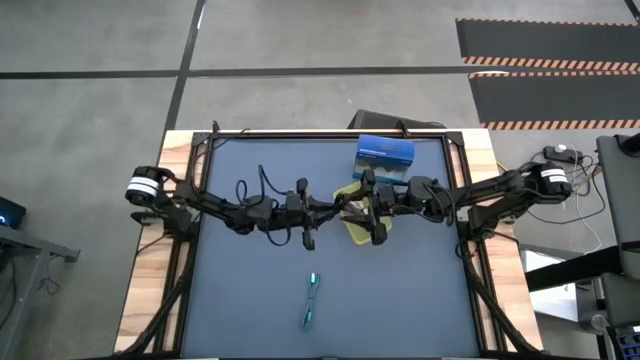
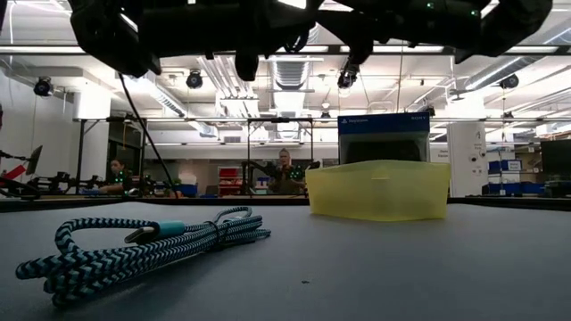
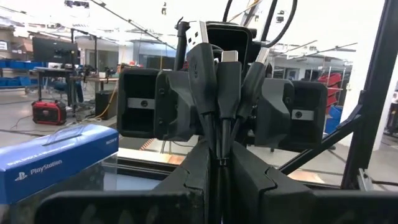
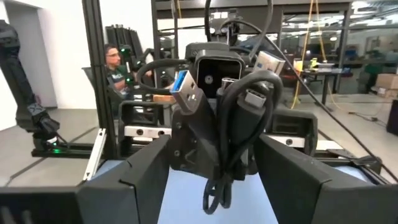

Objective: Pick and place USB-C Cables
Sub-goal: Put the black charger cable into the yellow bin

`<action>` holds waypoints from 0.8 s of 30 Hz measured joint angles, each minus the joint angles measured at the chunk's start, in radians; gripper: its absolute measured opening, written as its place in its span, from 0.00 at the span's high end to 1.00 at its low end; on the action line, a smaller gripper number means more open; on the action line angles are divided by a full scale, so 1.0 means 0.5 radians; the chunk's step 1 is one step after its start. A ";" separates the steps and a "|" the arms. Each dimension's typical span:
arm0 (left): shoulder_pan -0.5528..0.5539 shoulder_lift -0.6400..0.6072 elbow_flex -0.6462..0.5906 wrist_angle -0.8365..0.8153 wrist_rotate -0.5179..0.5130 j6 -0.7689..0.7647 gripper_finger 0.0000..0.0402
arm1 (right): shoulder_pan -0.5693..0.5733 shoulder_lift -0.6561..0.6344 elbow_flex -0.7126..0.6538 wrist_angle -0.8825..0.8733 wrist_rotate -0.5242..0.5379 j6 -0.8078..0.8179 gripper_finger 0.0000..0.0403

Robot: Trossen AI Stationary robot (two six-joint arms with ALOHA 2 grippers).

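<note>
A black USB-C cable bundle [image 3: 217, 81] is in my left gripper [image 3: 221, 167], which is shut on it above the left end of the yellow bin [image 1: 352, 228]. My right gripper [image 4: 214, 146] faces it from the right. It is open, with a finger on either side of the bundle [image 4: 231, 118], and does not touch it. In the high view the two grippers [image 1: 345, 208] meet over the table's middle. A teal braided cable [image 1: 312, 300] lies coiled on the mat near the front edge and fills the low view's foreground [image 2: 134, 250]. A purple and whitish cable shows in the yellow bin. My left gripper pinches the black bundle between its two fingers at the strands below the plugs [image 3: 219, 146]. The fingers come level from the table's left. The metal plug ends [image 3: 199, 37] stick out past the fingertips. The bundle is lifted clear of the table, and its looped end [image 4: 214, 199] hangs free.
The yellow bin [image 2: 377, 189] stands on the dark mat right of centre, with a blue box [image 1: 385, 155] behind it at the far edge. A black frame [image 1: 200, 200] edges the mat. People and benches [image 2: 285, 169] show in the room beyond the table.
</note>
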 joint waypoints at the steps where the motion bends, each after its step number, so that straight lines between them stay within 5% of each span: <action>1: 0.000 -0.001 0.000 0.000 -0.001 0.000 0.94 | -0.001 0.015 0.017 0.000 -0.012 0.000 0.45; 11: 0.000 -0.001 0.002 -0.012 -0.002 -0.003 0.94 | -0.001 0.112 0.126 0.007 0.061 -0.019 0.51; 21: -0.002 -0.001 0.001 -0.012 -0.001 -0.017 0.94 | 0.001 0.161 0.163 0.013 0.065 -0.023 0.84; 24: -0.002 -0.001 0.000 -0.013 0.003 -0.032 0.92 | 0.009 0.160 0.160 0.008 0.048 -0.021 0.84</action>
